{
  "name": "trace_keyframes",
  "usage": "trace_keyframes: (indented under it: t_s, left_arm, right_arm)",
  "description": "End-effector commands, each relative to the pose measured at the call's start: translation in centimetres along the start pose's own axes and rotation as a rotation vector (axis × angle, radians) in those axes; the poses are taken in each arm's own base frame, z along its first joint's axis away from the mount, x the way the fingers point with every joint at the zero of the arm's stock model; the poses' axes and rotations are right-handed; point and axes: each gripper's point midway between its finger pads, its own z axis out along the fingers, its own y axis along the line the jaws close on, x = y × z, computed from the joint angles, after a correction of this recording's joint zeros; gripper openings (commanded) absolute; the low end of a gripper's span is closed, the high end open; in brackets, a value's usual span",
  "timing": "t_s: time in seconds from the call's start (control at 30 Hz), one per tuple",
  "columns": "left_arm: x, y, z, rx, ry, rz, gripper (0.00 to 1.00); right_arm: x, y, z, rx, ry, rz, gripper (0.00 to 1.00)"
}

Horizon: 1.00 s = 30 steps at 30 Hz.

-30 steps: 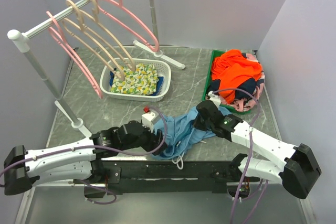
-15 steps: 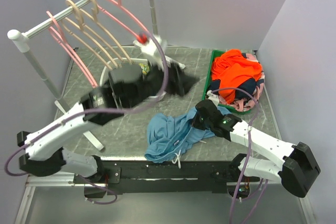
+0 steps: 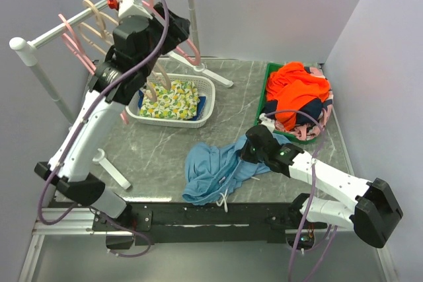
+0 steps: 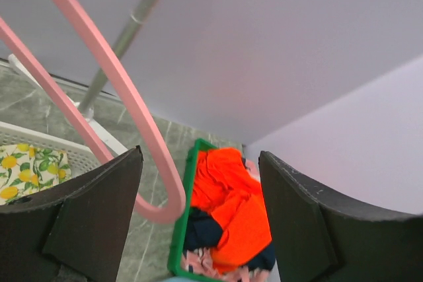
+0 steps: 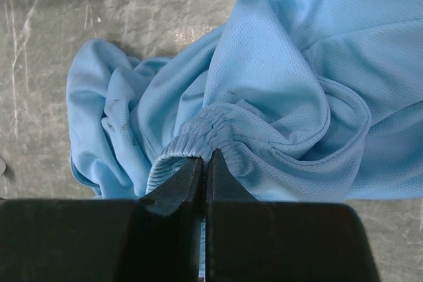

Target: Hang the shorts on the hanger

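Observation:
The light blue shorts [image 3: 210, 171] lie crumpled on the grey table near its front edge. My right gripper [image 3: 247, 150] is shut on their gathered waistband; in the right wrist view the closed fingers [image 5: 205, 158] pinch the elastic fold of the shorts [image 5: 277, 77]. My left gripper [image 3: 173, 30] is raised to the clothes rail, open and empty. The salmon-pink hanger [image 3: 190, 52] hangs at the rail's right end. In the left wrist view its sloped arm [image 4: 117, 84] runs down between my open left gripper's [image 4: 199, 158] fingers, close to the left finger [image 4: 99, 196].
A metal rail [image 3: 46, 34] holds beige hangers [image 3: 92, 11] and a second pink hanger [image 3: 78, 54]. A white basket [image 3: 206, 97] holds lemon-print cloth [image 3: 173, 100]. A green tray [image 3: 269, 77] at right holds an orange garment [image 3: 299, 87]. The rack's foot [image 3: 111, 171] stands front left.
My left arm has risen from the table beside the shorts up to the rail and the pink hanger. The right gripper has kept its hold on the shorts.

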Motion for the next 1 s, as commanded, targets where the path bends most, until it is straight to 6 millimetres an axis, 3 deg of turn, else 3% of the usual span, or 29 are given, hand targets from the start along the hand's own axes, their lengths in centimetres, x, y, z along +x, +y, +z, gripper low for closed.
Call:
trace_keyframes:
  t_s: [0.0, 0.2, 0.47, 0.77, 0.97]
  left_arm:
    - [-2.7, 0.9, 1.8, -0.05, -0.081, -0.096, 0.77]
    - [-3.8, 4.3, 5.0, -0.167, -0.144, -0.16, 0.75]
    - [-2.7, 6.1, 7.9, -0.217, -0.14, -0.178, 0.75]
    - [-1.4, 6.5, 11.3, -0.184, -0.163, -0.239, 0.71]
    - [-2.2, 5.6, 11.9, -0.144, -0.185, -0.236, 0.62]
  right_arm:
    - [-1.8, 2.3, -0.3, -0.072, -0.041, 0.007, 0.0]
    - [-2.0, 2.5, -0.6, -0.081, -0.049, 0.009, 0.0]
    - [-2.0, 2.4, -0.8, -0.084, -0.056, 0.007, 0.0]
    - [-2.2, 3.0, -1.0, -0.109, -0.056, 0.012, 0.0]
    - [-2.3, 3.0, -1.1, -0.112, -0.06, 0.01, 0.0]
